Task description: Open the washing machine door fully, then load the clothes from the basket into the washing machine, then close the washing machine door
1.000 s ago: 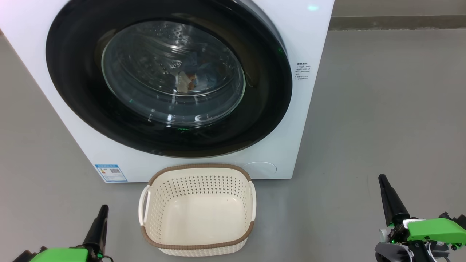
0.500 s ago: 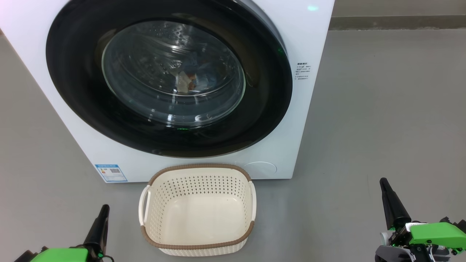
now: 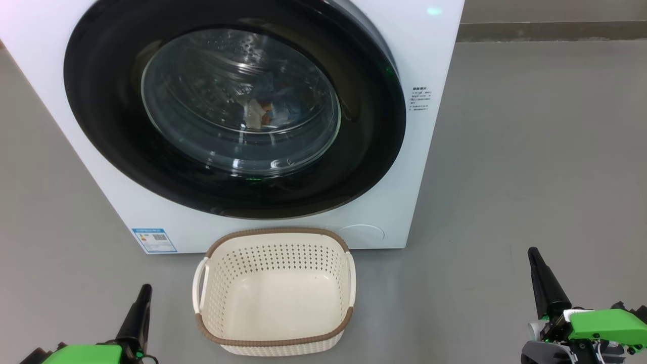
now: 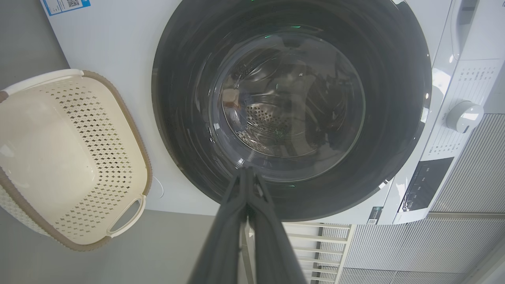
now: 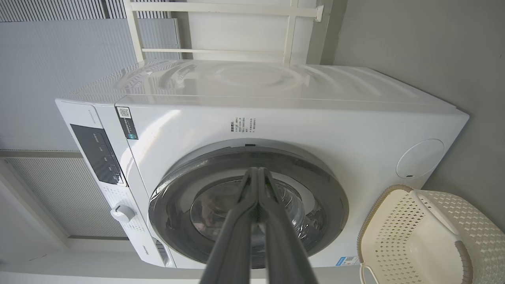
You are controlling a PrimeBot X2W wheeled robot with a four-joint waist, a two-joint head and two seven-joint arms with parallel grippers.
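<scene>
The washing machine (image 3: 434, 60) stands in front of me with its round black-ringed door (image 3: 101, 126) shut against its front. Through the glass, a bit of light blue clothes (image 3: 268, 103) with an orange-brown patch lies in the drum. On the floor just before the machine sits the cream basket (image 3: 275, 341), nothing inside it. My left gripper (image 3: 144, 290) is shut at the lower left beside the basket; the left wrist view shows its fingers (image 4: 246, 185) pressed together, pointing at the door (image 4: 394, 118). My right gripper (image 3: 532, 253) is shut at the lower right, holding nothing.
Grey floor (image 3: 530, 151) stretches to the right of the machine. The control panel and a white knob (image 4: 463, 116) are on the machine's top front. A white rack (image 5: 292, 31) and a ribbed wall stand behind the machine.
My right gripper has dropped slightly lower in the head view. The left gripper, door and basket have not moved.
</scene>
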